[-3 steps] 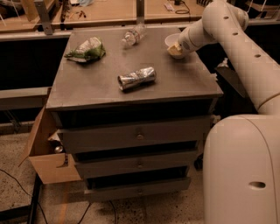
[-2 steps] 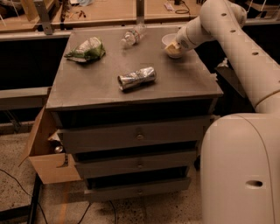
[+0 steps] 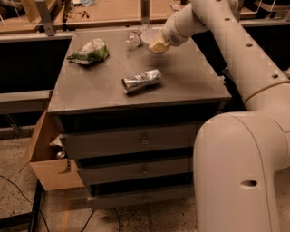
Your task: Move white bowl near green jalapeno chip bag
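The white bowl (image 3: 148, 36) is at the back of the grey cabinet top (image 3: 190, 77), right next to a clear plastic bottle (image 3: 133, 40). My gripper (image 3: 157, 45) reaches in from the right and is shut on the bowl's near rim, its tan fingers (image 3: 158, 43) covering part of the bowl. The green jalapeno chip bag (image 3: 90, 50) lies wrinkled at the back left of the top, well left of the bowl and gripper. I cannot tell whether the bowl rests on the top or is held just above it.
A shiny silver can (image 3: 142, 80) lies in the middle of the top. Wooden benches (image 3: 104, 13) stand behind the cabinet. An open cardboard box (image 3: 47, 158) sits on the floor at the left. My white arm and base (image 3: 240, 172) fill the right side.
My gripper has moved left along the back of the cabinet top, carrying the white bowl with it, from the back right to beside the clear bottle.
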`<control>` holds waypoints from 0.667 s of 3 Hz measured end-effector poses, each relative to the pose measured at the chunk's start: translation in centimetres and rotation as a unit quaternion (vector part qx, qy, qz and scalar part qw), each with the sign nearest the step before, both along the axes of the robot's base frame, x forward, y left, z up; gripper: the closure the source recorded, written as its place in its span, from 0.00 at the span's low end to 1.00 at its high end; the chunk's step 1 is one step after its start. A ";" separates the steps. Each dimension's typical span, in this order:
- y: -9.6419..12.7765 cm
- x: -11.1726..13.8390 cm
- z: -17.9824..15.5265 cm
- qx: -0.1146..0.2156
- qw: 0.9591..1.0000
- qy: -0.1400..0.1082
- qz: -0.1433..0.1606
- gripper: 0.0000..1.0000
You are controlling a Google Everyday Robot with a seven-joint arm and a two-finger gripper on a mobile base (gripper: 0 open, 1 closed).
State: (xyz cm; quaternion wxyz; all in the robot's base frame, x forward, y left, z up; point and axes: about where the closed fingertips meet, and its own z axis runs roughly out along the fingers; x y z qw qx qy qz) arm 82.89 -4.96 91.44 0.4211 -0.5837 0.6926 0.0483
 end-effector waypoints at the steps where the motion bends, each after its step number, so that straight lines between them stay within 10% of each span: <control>1: 3.8 -1.5 0.2 -0.002 0.998 0.007 0.059 1.00; 2: 8.0 -2.9 0.5 0.015 0.993 0.018 0.114 1.00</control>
